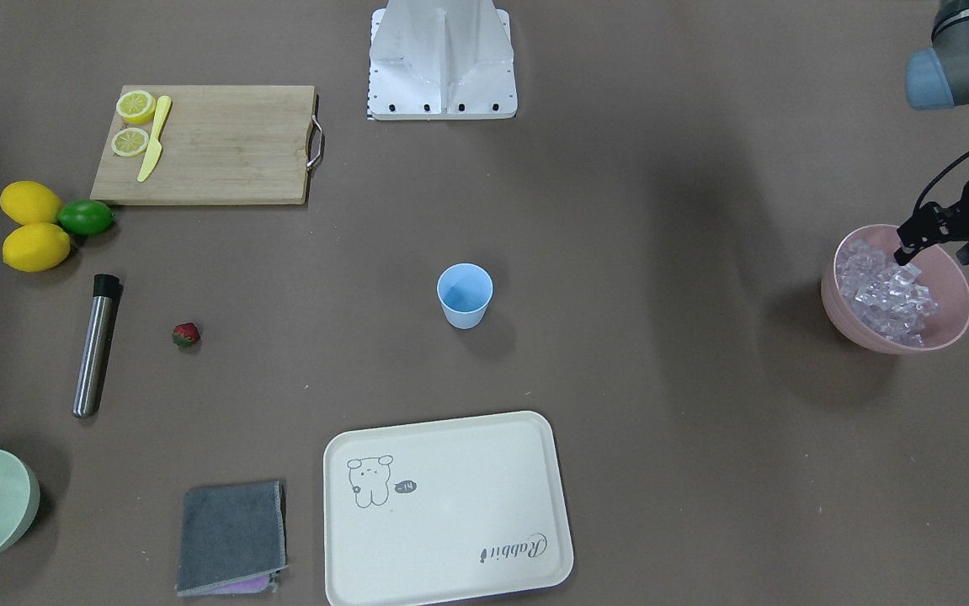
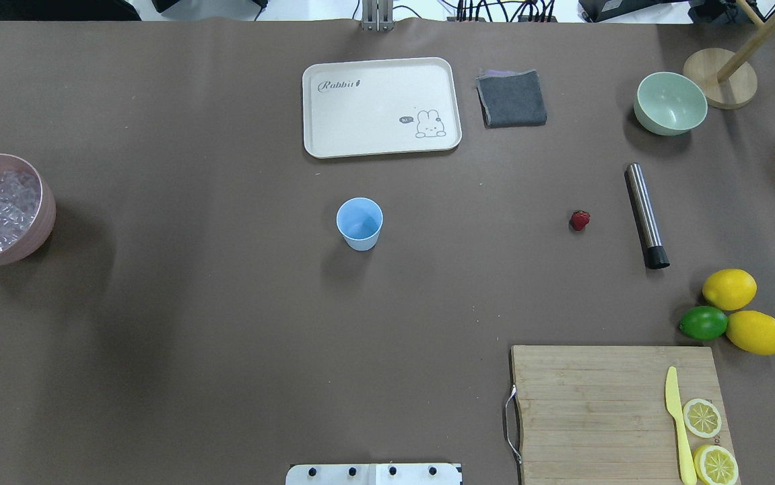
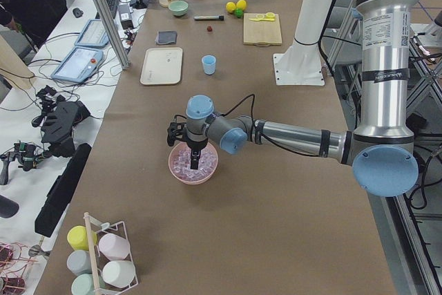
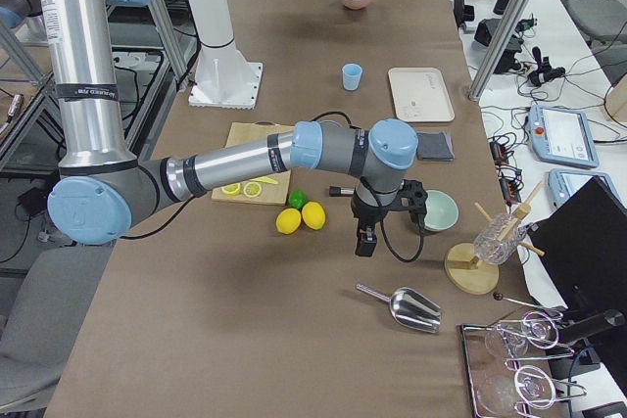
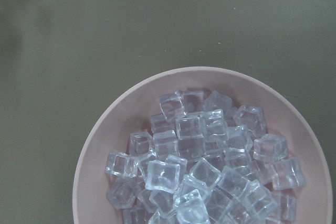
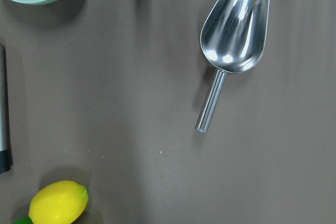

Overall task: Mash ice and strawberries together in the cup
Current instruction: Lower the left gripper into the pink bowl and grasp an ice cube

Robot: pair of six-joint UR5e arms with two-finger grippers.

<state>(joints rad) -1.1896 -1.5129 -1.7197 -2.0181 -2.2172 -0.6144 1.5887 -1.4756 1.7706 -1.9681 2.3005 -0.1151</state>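
Clearly the left gripper (image 3: 195,162) hangs straight above the ice (image 5: 210,171) in the pink bowl (image 5: 100,145), seemingly dipping in; its jaws are parted. The cup (image 1: 465,295) stands mid-table, well apart.

We see a light-blue cup (image 1: 465,295), a red strawberry (image 1: 186,335), clear ice (image 1: 881,290) in a pink bowl (image 1: 951,324), all on a brown counter (image 1: 661,210).

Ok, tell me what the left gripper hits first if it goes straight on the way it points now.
The left gripper points down into the pink bowl, so it would most likely meet the ice piled there first. How far above the cubes its tips are, I cannot tell.
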